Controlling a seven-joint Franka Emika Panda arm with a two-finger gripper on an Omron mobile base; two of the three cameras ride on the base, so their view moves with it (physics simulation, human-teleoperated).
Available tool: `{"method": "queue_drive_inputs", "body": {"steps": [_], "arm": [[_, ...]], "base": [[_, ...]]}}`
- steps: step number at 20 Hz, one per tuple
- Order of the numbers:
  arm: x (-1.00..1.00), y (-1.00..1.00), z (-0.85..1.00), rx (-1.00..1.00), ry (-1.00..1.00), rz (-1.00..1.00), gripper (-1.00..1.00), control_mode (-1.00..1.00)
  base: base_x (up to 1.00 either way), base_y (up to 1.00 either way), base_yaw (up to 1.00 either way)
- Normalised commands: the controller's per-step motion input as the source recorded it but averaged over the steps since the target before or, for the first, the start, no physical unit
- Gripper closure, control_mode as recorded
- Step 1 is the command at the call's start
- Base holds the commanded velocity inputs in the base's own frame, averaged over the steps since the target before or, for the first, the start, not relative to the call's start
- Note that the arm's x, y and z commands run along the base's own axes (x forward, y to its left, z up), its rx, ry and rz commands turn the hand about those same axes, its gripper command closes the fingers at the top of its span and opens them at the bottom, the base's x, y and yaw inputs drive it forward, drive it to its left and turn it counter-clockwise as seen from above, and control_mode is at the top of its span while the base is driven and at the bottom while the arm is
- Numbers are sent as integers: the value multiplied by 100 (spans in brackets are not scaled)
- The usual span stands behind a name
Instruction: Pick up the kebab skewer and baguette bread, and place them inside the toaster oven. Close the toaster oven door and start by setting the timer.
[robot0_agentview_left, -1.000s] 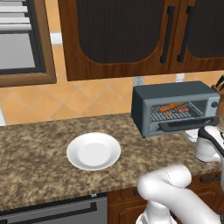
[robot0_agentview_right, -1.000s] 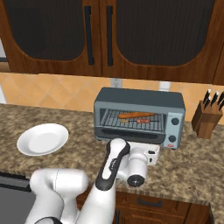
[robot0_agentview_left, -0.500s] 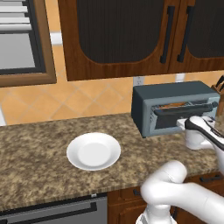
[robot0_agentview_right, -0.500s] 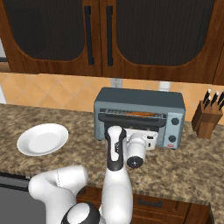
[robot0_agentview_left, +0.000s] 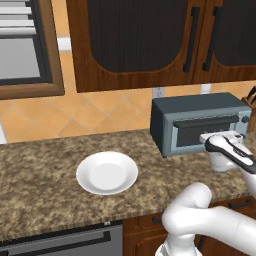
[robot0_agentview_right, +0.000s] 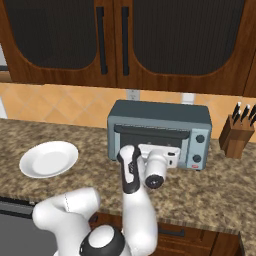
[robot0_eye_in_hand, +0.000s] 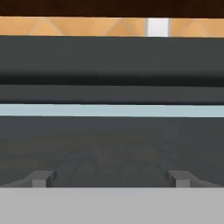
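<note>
The toaster oven (robot0_agentview_right: 159, 131) is a boxy grey-blue unit standing on the speckled granite counter (robot0_agentview_right: 220, 187) against the tiled backsplash, with two round knobs (robot0_agentview_right: 201, 138) down its right side. The toaster oven door (robot0_agentview_left: 202, 133) stands raised and appears shut or very nearly so, its dark bar handle (robot0_agentview_right: 151, 132) running along the top edge. The gripper (robot0_eye_in_hand: 109, 178) is pressed up to the door front; its two finger tips (robot0_eye_in_hand: 40, 179) sit wide apart with nothing between them. The kebab skewer and baguette bread cannot be made out behind the dark glass. In the base views the white hand hides the lower part of the door. A white plate (robot0_agentview_left: 106, 172) lies well to the left of the oven, and a wooden knife block (robot0_agentview_right: 237, 135) stands just to its right.
</note>
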Motion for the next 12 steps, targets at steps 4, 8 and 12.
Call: {"method": "queue_drive_inputs", "body": {"steps": [4,8,12], "arm": [[-26,-68,14,0,2,0,-100,-100],[-25,-94,19,0,10,-6,-100,-100],[-39,-94,1,0,17,-3,-100,-100]], "base": [[0,0,0],[0,0,0],[0,0,0]]}}
